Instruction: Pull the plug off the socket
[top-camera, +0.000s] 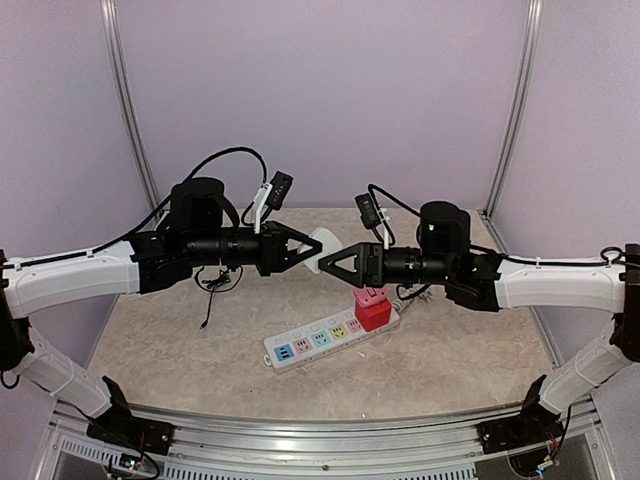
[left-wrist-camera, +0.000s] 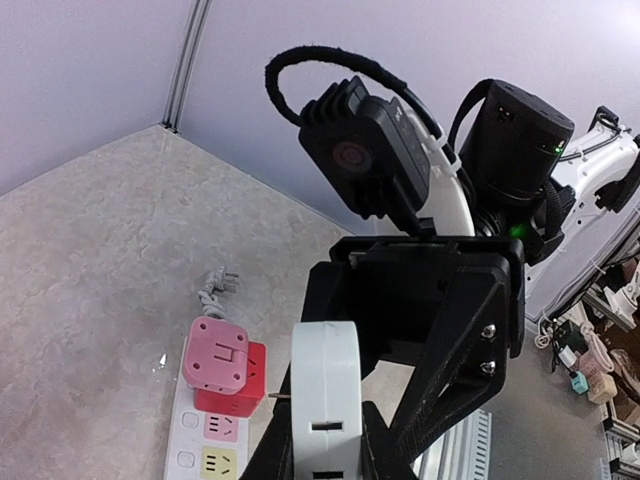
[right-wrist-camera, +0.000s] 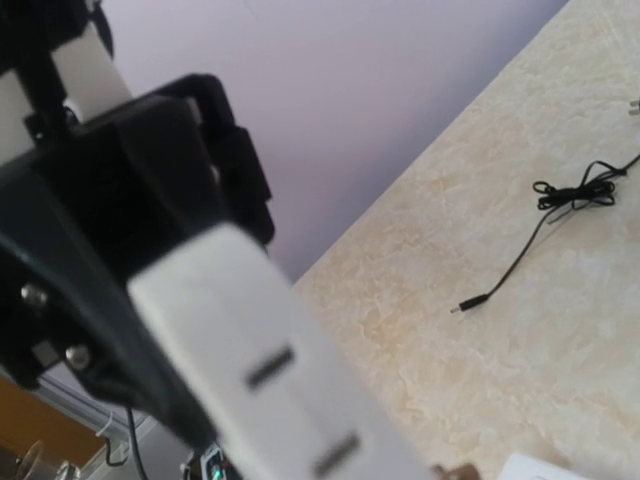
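Note:
The socket (top-camera: 320, 340), a long white power strip with pastel outlet faces, lies on the table; its end shows in the left wrist view (left-wrist-camera: 195, 455). A red cube adapter (top-camera: 375, 316) with a pink plug block (top-camera: 368, 296) on top sits in its right end, also seen from the left wrist (left-wrist-camera: 215, 355). Both grippers meet in the air above the table. My left gripper (top-camera: 308, 247) is shut on a small white slotted piece (left-wrist-camera: 325, 400). My right gripper (top-camera: 324, 263) closes on the same piece (right-wrist-camera: 260, 340) from the other side; its fingers are hidden.
A thin black cable (top-camera: 212, 285) lies coiled at the back left, its loose end showing in the right wrist view (right-wrist-camera: 470, 305). The strip's own grey plug and cord (left-wrist-camera: 218, 285) lie behind the adapters. Walls enclose the table; a metal rail (top-camera: 320, 440) runs along the near edge.

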